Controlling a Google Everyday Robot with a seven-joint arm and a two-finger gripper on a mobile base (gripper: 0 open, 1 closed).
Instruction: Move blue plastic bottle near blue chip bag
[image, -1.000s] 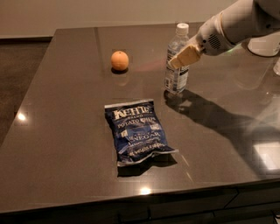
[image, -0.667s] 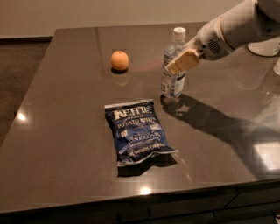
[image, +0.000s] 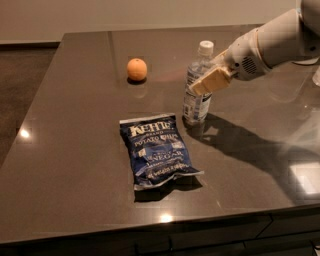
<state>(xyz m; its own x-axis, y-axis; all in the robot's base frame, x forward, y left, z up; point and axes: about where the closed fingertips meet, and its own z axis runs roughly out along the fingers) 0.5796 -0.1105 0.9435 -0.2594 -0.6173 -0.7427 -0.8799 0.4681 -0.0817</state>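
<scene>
On the dark, glossy table (image: 75, 150), toward its far right part, the blue plastic bottle (image: 196, 107) stands with its white cap up, leaning slightly toward 1 o'clock. The gripper (image: 202, 85) is at the bottle's upper body, just under the shoulder, and its jaws are closed around the bottle. One tan finger (image: 211, 80) lies across the near side, while the other is hidden behind the plastic. The white arm (image: 270, 45) reaches in from 2 o'clock. The bottle's base is at the tabletop; whether it rests there or is a hair above it cannot be told.

The blue chip bag (image: 156, 150) lies flat near the front of the table, lettering up, with its long axis running from roughly 11 to 5 o'clock. From the bag, the bottle is at about 1 o'clock — near its top right corner (close, not touching). An orange (image: 136, 69) sits at 10 o'clock from the bottle, apart from both.
</scene>
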